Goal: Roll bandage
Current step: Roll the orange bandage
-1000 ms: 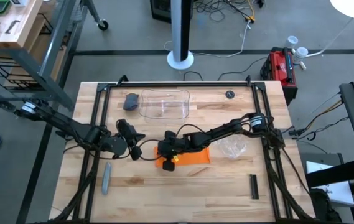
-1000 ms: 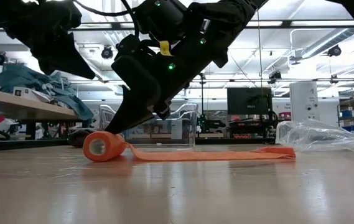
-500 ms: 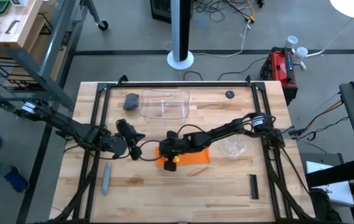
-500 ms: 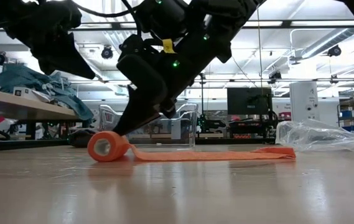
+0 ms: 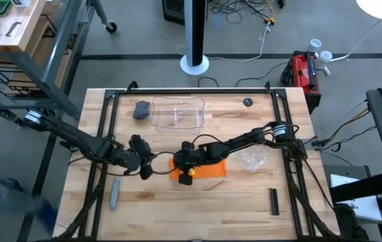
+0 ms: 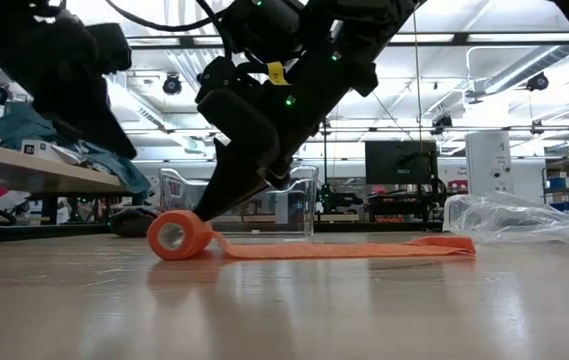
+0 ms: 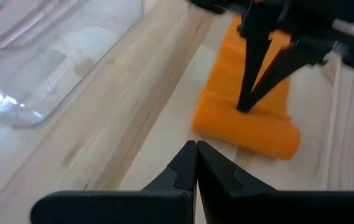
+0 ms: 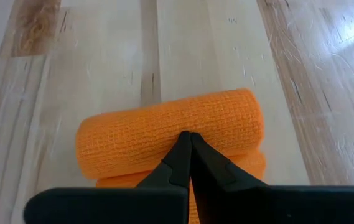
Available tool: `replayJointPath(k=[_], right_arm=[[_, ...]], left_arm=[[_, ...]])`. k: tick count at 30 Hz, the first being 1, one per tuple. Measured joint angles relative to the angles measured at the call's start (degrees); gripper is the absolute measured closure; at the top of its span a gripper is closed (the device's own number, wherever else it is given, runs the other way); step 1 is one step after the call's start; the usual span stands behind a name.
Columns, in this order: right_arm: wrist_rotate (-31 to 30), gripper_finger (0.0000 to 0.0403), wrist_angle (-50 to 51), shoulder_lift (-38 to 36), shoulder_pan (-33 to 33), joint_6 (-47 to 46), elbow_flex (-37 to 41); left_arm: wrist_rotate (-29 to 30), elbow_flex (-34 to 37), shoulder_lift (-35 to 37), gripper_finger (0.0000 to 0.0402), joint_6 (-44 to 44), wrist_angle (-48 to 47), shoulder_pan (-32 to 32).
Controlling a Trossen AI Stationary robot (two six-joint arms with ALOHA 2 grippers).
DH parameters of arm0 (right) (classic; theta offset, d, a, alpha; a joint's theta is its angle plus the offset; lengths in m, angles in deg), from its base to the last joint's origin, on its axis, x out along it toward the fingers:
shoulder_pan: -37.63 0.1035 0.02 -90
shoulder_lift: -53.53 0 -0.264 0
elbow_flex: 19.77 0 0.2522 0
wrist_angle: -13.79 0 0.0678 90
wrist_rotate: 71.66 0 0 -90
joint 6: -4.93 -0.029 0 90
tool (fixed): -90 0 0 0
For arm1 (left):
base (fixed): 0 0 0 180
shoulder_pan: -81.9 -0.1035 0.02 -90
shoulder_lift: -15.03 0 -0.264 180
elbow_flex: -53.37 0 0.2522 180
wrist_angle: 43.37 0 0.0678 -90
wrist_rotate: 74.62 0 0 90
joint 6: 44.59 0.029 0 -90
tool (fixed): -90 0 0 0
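The orange bandage [image 5: 207, 168] lies on the table, its left end wound into a roll [image 6: 178, 235] and the rest [image 6: 344, 248] lying flat toward the table's right. My right gripper [image 8: 188, 140] is shut with its tips on the roll; it also shows in the low view [image 6: 214, 208]. My left gripper [image 7: 195, 149] is shut and empty just left of the roll, above the table [image 5: 146, 166]. My right gripper presses its shut fingertips on the top of the roll [image 8: 183, 124], about midway along the roll's length. The fingers slant down from the table's right and lie across the roll [image 7: 244, 106]. The roll rests on the table.
A clear plastic box [image 5: 177, 113] and a grey lump [image 5: 141, 109] stand at the back. A grey stick [image 5: 115, 191] lies near left, a clear wrapper [image 5: 251, 159] right of the bandage, a black bar [image 5: 274, 202] near right.
My right gripper has gone a little toward the table's right with its tips on the roll. The roll has rolled that way along the flat strip, whose right end has stayed put. My left gripper has shifted slightly toward the near edge and the roll.
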Motion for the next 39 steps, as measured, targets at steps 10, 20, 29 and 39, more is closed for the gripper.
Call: replayJointPath(k=[10,20,29,39], right_arm=[[0.09,0.0403,0.66,-0.04,0.00,-0.72,0.00],[0.13,0.0403,1.49,-0.04,0.02,-2.10,0.00],[1.01,0.0403,5.15,0.35,0.22,-3.52,0.20],[-0.60,0.0403,5.57,0.27,0.43,-3.26,0.15]], left_arm=[[-2.12,-0.20,-8.03,0.0401,2.01,5.85,-0.02],[-2.93,-0.20,-13.15,0.0401,2.19,7.84,-0.02],[-2.91,-0.20,-12.87,0.0401,3.62,9.50,-0.02],[-2.91,-0.24,-12.85,0.0401,3.52,9.91,-0.03]])
